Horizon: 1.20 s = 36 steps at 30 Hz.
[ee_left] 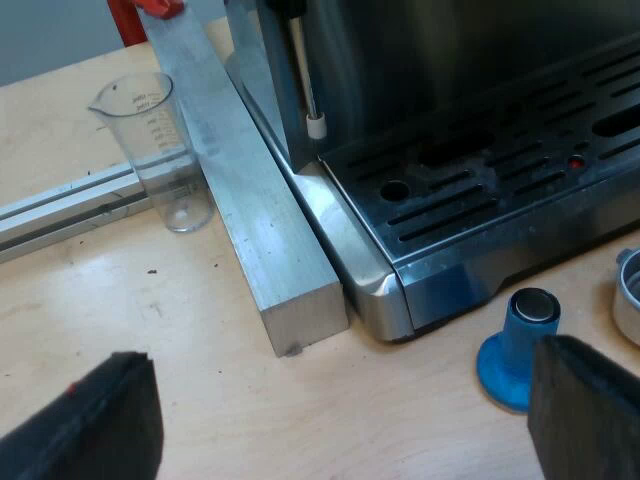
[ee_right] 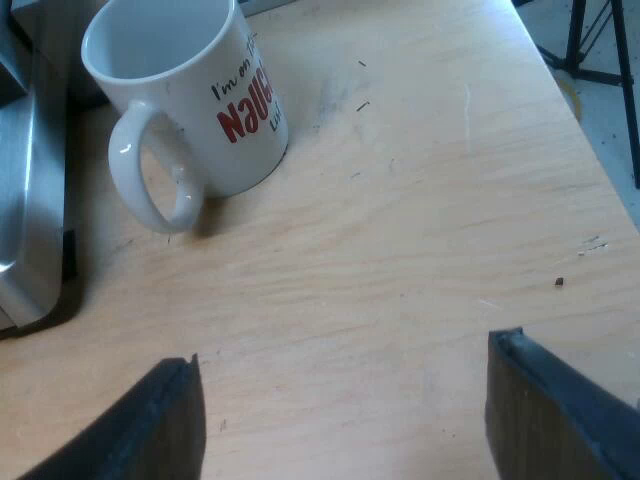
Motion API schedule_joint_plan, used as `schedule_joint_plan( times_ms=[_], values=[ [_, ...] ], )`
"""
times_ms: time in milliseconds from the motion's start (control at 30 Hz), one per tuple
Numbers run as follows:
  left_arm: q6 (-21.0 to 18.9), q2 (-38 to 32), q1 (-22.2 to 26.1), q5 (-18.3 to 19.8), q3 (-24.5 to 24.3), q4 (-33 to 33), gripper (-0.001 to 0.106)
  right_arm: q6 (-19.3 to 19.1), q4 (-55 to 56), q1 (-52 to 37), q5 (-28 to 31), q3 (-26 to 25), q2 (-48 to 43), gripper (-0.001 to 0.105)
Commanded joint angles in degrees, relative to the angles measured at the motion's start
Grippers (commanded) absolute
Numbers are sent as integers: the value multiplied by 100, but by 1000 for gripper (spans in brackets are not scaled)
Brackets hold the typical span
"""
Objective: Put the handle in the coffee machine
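Note:
The espresso machine's steel drip tray (ee_left: 480, 190) with its slotted grille stands ahead of my left gripper (ee_left: 345, 425), which is open over bare wood with nothing between its fingers. A blue tamper (ee_left: 520, 345) stands on the table just off the tray's corner, close to one left finger (ee_left: 590, 410). The round metal rim of the holder (ee_left: 628, 295) peeks in beside the tamper. My right gripper (ee_right: 345, 420) is open above the wooden table, empty. A white mug (ee_right: 185, 95) with red lettering stands upright beyond it, next to the machine's side (ee_right: 30, 200).
A clear measuring glass (ee_left: 160, 150) stands by an aluminium bar (ee_left: 250, 210) lying along the machine's side. A thin steam wand (ee_left: 312, 100) hangs over the tray. An aluminium rail (ee_left: 60, 205) lies behind the glass. The table edge (ee_right: 590, 150) runs well to the right of the mug.

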Motion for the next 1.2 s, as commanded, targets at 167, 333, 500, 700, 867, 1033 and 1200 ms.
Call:
schedule_joint_plan(
  times_ms=[167,333,500,700,867,1033,1200],
  values=[
    [-21,-584,-10,40,-231,0,76,2,-44,-28,-30,-311,-244,61],
    [-21,-118,-10,289,-512,15,76,2,45,-28,-321,-754,81,61],
    [-5,410,-34,635,-687,15,76,-20,416,-28,-913,-1186,745,61],
    [95,1011,-211,1268,-780,15,76,-480,679,-28,-1828,-1667,1750,61],
    [181,1501,-237,1982,-779,15,76,-809,839,-28,-2196,-2015,2440,61],
    [651,2062,-237,2442,-779,15,76,-1364,1198,-16,-2224,-2328,3029,61],
    [1083,2568,-237,2690,-779,15,76,-1380,1291,338,-2205,-2474,3381,61]
  ],
)
